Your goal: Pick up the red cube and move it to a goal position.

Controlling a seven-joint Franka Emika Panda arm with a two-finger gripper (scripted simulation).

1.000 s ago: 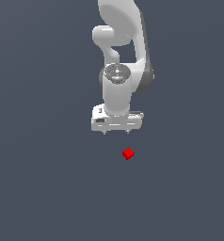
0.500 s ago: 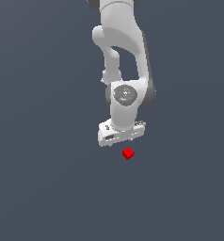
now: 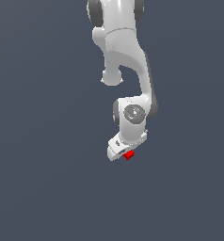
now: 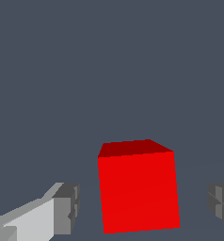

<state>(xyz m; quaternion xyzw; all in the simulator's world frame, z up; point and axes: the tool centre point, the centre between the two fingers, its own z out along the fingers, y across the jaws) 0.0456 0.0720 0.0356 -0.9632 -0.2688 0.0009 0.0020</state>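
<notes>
The red cube (image 4: 137, 188) is a small, plain, bright red block resting on the dark grey floor. In the exterior view the red cube (image 3: 129, 155) is partly hidden beneath the white gripper (image 3: 123, 153), which has come down over it. In the wrist view my gripper (image 4: 144, 207) is open: the cube sits between the two grey fingertips (image 4: 67, 209), with a clear gap on each side, and neither pad touches it.
The white arm (image 3: 125, 70) reaches down from the top of the exterior view. A flat dark grey floor (image 3: 48, 188) lies all around.
The arm has lowered and moved toward the exterior view's right, bringing the gripper from above the cube down over it. The cube has not moved.
</notes>
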